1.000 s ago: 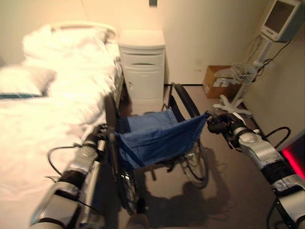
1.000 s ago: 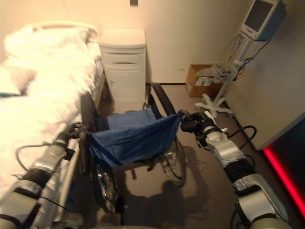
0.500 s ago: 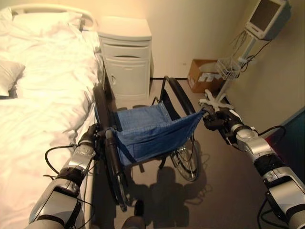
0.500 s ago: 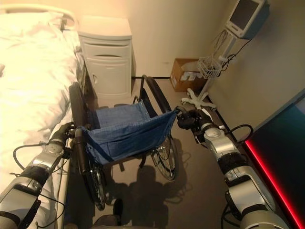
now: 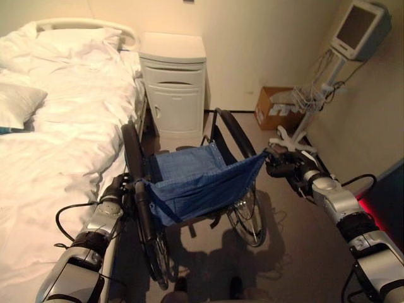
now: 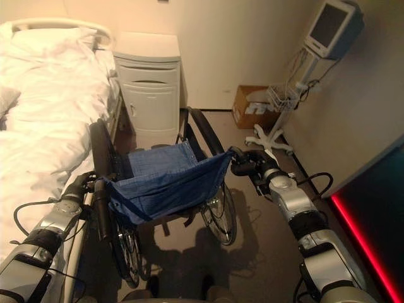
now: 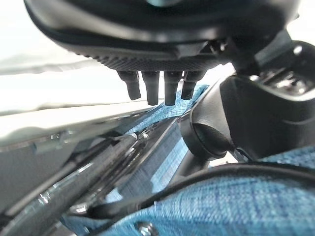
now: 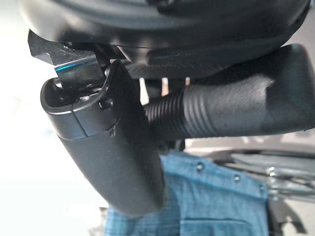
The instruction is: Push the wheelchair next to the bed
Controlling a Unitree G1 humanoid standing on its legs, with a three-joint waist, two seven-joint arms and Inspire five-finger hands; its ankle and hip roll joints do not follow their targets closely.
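The wheelchair (image 5: 196, 183) has a blue cloth back and seat and black wheels. It stands close along the right side of the bed (image 5: 50, 145), facing the far wall. My left hand (image 5: 118, 188) is open beside its left push handle (image 7: 211, 129), right by the mattress edge. The right hand (image 5: 287, 165) is curled round the ribbed right push handle (image 8: 209, 115), with its thumb (image 8: 108, 152) wrapped over it. Blue cloth (image 8: 206, 206) shows just past both hands.
A white nightstand (image 5: 173, 82) stands against the far wall ahead of the wheelchair. A cardboard box (image 5: 274, 107) and a monitor (image 5: 360, 28) on a wheeled stand (image 5: 293, 136) sit at the back right. A wall with a red glowing strip (image 6: 366, 233) runs along the right.
The whole picture has shifted, so the camera has moved. The right hand keeps its hold on its push handle, and the wheelchair stays close beside the bed.
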